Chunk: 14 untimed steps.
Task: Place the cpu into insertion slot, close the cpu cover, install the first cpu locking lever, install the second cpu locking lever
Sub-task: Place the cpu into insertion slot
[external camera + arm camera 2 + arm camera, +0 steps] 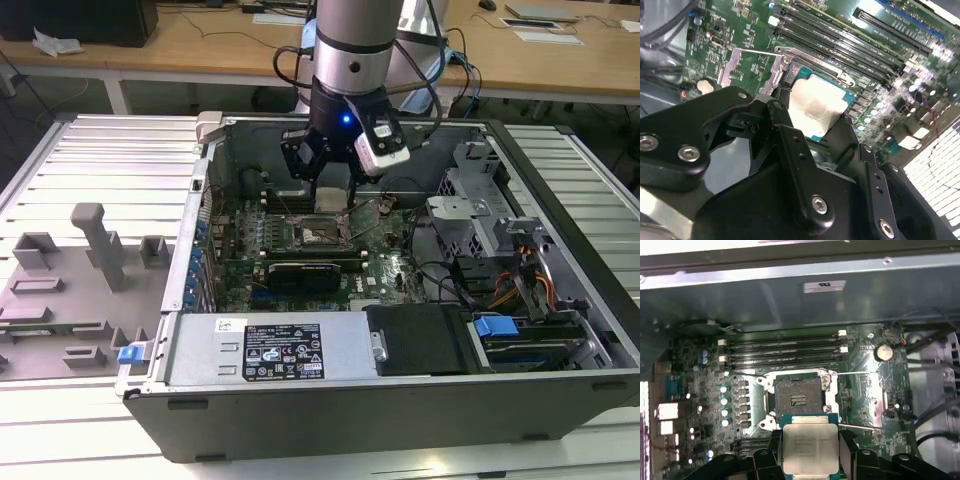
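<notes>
Silver cpu (810, 446) clamped in pincer (811, 456), held just above the bare slot (799, 399), not seated. Risk: tilted or offset entry could bend socket pins.

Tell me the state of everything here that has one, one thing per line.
gripper, shut on the cpu.
cpu, gripped by two opposite edges, metal top up, not in the slot.
insertion slot, empty, contacts uncovered.
computer case, lying open, its inside exposed.
</notes>
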Each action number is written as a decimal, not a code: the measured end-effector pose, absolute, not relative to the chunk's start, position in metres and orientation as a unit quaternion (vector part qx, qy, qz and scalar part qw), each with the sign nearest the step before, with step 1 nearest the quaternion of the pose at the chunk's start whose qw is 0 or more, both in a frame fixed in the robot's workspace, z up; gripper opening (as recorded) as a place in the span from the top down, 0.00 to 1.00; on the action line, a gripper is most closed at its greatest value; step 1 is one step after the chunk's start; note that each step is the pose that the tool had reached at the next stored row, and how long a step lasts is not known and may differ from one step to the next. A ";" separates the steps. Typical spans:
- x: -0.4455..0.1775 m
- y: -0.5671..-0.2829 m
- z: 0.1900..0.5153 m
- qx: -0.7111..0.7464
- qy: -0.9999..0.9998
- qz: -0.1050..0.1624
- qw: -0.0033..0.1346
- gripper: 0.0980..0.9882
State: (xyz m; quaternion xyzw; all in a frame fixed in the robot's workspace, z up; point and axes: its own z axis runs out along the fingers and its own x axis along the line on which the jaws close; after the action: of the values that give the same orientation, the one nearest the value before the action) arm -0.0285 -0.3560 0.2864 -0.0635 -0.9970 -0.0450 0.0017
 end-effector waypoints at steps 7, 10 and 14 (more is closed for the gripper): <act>-0.028 -0.356 0.284 -0.146 -0.988 -0.045 -0.002 0.50; -0.028 -0.356 0.283 -0.174 -0.984 -0.045 -0.003 0.50; -0.028 -0.356 0.282 -0.205 -0.978 -0.045 -0.005 0.50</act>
State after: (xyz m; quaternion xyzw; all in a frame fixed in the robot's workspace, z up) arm -0.0285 -0.3560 0.2817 -0.2047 -0.9778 -0.0445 -0.0048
